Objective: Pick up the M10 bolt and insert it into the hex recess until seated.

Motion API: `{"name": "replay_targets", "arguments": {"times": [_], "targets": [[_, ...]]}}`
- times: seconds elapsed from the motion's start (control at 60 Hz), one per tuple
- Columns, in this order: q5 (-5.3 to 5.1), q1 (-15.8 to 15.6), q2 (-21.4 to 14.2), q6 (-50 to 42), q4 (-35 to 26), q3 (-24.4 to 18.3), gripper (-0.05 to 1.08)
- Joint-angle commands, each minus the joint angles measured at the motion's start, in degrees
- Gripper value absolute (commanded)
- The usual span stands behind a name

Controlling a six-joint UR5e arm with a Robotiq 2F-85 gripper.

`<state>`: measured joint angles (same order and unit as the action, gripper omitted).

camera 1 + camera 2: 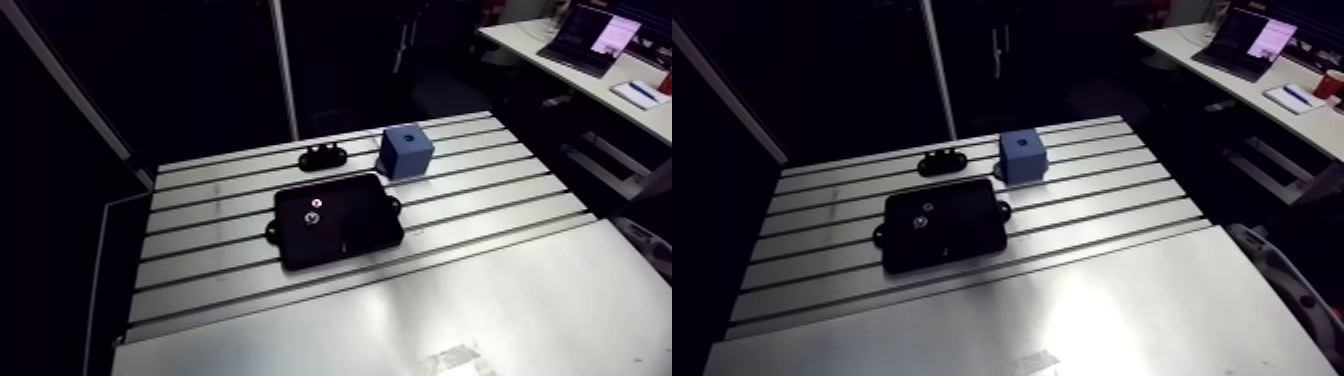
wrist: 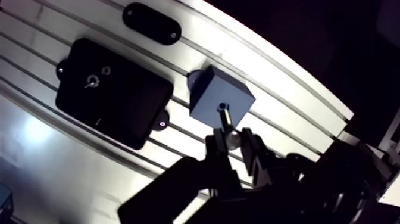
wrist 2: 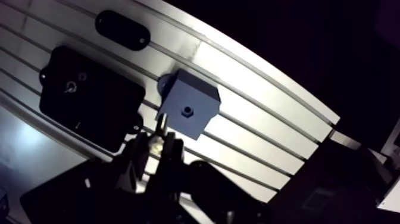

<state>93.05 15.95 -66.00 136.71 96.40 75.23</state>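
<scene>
Slotted aluminium table (image 1: pixel 480 250) carrying three items. A shallow black tray (image 1: pixel 365 215) with small mounting tabs on its sides lies flat across the slots. It holds a small silvery part (image 2: pixel 92 82) with a ring-shaped part (image 2: pixel 106 70) just beside it, and a thin pale mark (image 2: pixel 98 121) shows near its opposite edge; these are too small to identify further. A black oval plate (image 1: pixel 322 156) lies apart from the tray, on its far side in the arm view. A blue block (image 1: pixel 406 150) stands upright near the tray's corner, and the hex recess (image 3: pixel 187 111) shows as a dark hole in the middle of its top face, its outline too small to resolve. In the wrist view the gripper (image 2: pixel 233 142) hangs over the near edge of the block, and its two fingers (image 2: pixel 215 146) are clamped on the head of the M10 bolt (image 2: pixel 224 121). The shank points away from the fingers towards the block. In one eye it lines up with the recess and in the other it sits beside the block's edge, so the bolt is held above the block and is not seated.
</scene>
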Motion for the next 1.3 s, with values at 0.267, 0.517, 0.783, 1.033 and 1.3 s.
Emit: {"name": "replay_targets", "arguments": {"times": [0.267, 0.517, 0.783, 1.033, 1.3], "targets": [[4.73, 0.3, 3.9, 1.8, -2.4, -1.2, 0.86], [4.82, 0.3, 4.7, 2.6, -1.8, -0.6, 0.86], [4.92, 0.4, 4.7, 2.7, -1.4, 0.5, 0.86], [4.91, 0.9, 6.1, 2.6, -1.0, 0.7, 0.86], [4.81, 1.6, 6.3, 2.5, -0.8, 1.2, 0.86]]}}
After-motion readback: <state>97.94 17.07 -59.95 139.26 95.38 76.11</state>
